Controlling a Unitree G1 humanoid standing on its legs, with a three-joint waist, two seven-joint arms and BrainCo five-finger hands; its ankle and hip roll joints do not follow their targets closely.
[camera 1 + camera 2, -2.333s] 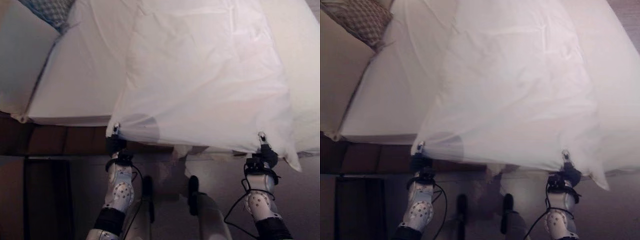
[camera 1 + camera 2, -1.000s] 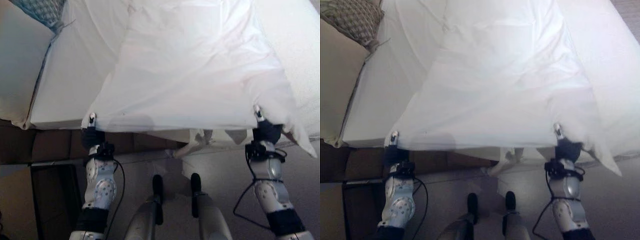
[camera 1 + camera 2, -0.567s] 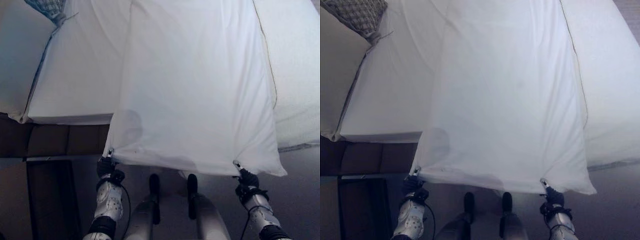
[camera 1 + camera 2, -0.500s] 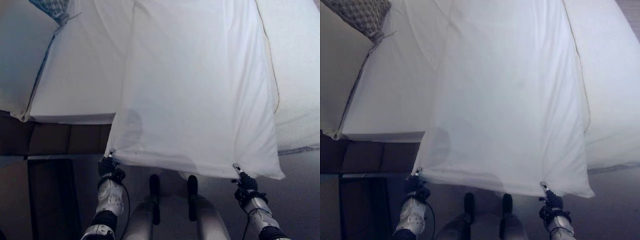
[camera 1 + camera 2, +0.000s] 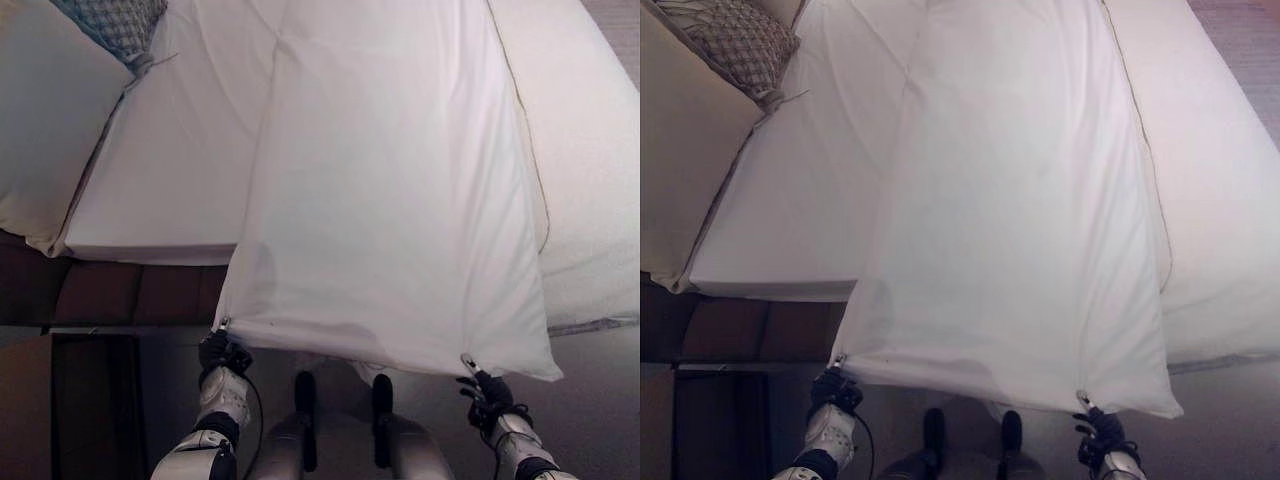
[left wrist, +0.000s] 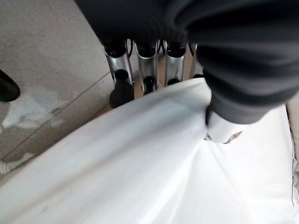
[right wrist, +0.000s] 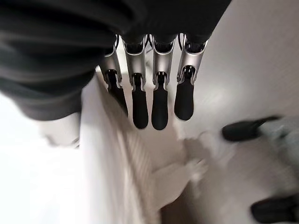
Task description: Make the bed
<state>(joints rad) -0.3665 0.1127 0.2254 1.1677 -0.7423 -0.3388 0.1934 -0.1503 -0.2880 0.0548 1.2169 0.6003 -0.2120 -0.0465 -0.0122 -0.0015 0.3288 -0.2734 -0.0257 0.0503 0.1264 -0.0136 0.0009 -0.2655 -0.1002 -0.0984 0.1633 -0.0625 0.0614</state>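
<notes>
We saw the left robot hand (image 5: 222,352) at the near left corner of the white sheet (image 5: 400,200), thumb and fingers pinching the hem; in its wrist view the cloth ran between the thumb and the row of fingers (image 6: 147,70). The right robot hand (image 5: 486,392) gripped the near right corner in the same way: in its wrist view the sheet's edge passed between the thumb and the fingers (image 7: 159,93), though the outer fingers hung fairly straight beside the cloth.

Between the two robot hands the sheet's near hem hung off the near side of the bed (image 5: 790,200), stretched in a nearly straight line above the floor (image 5: 600,420). From there the sheet ran up the middle of the mattress as one long smooth panel, with only faint creases, narrower than the bed itself. To the left of it we saw the bare fitted surface of the mattress; to the right lay a white duvet (image 5: 1220,200) with a thin seam along its edge, partly tucked beneath the sheet's right border.

At the far left corner a plain cream pillow (image 5: 680,150) leaned at the bed's side, with a patterned woven cushion (image 5: 745,45) just behind it. Below the mattress on the left a dark brown bed frame (image 5: 130,295) showed.

We could read no label, brand or writing on any of the linen.
</notes>
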